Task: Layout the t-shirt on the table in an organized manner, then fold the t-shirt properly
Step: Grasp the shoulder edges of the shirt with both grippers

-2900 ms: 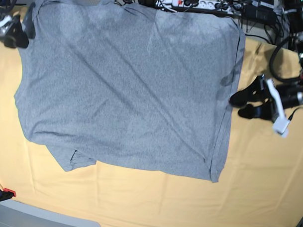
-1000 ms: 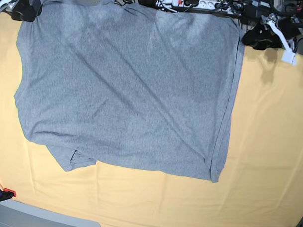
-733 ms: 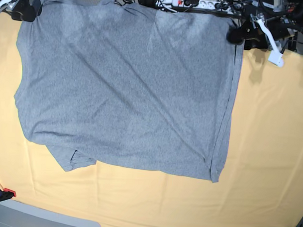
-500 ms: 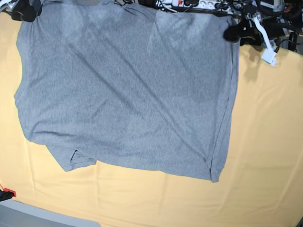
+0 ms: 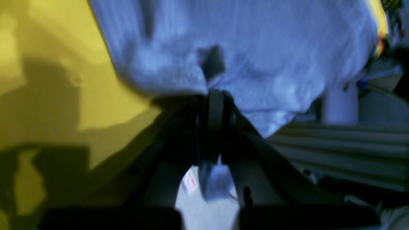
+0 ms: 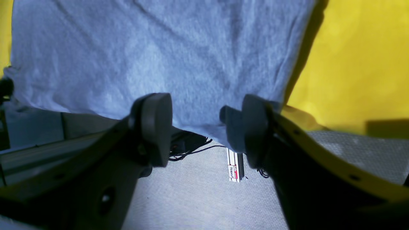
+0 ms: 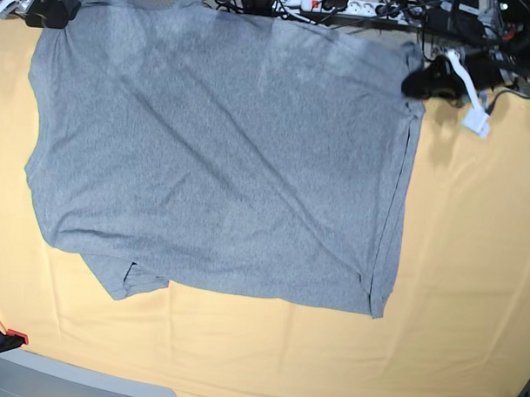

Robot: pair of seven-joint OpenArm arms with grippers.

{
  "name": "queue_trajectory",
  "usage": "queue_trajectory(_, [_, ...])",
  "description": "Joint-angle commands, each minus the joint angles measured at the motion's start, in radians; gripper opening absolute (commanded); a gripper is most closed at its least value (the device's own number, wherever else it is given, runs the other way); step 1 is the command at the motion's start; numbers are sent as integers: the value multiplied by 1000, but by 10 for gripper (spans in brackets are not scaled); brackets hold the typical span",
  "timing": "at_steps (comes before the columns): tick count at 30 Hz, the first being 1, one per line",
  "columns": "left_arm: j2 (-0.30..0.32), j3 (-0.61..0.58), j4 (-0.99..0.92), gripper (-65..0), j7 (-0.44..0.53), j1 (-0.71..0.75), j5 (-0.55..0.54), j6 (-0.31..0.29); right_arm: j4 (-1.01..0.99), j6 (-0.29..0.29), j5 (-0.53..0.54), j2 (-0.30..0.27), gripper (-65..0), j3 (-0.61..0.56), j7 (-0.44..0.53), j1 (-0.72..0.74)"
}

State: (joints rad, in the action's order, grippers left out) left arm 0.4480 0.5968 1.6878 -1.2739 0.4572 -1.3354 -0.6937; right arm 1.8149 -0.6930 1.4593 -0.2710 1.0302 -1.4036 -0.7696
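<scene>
At t-shirt (image 7: 223, 153) corner, left gripper (image 7: 414, 83) clamped.

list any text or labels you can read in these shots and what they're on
White strip on the floor below the table edge, right wrist view: a small printed label, too blurred to read for sure.
The t-shirt: no lettering shows on the side facing up.
Nothing else carries readable text.
</scene>
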Motion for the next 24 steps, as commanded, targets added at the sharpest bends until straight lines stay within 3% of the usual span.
queue_trajectory(1, [12,9,12,-650,18,-13,-36,-4,16,-5,24,-14,-288,10,7,-12])
queue_trajectory(13, [1,5,12,-650,5,-92,-85,-4,16,-5,24,-14,-288,5,7,-11])
queue_trajectory(19, [0,5,12,-650,-50,-89,-139,-4,16,-5,24,-14,-288,-63,7,-11])
queue_trajectory(21, [0,5,12,-650,-59,-89,-141,-4,16,-5,-30,-14,-288,-82,26,-11])
queue_trajectory(24, [0,5,12,-650,-59,-89,-140,-4,16,-5,-168,-15,-288,-81,152,-11])
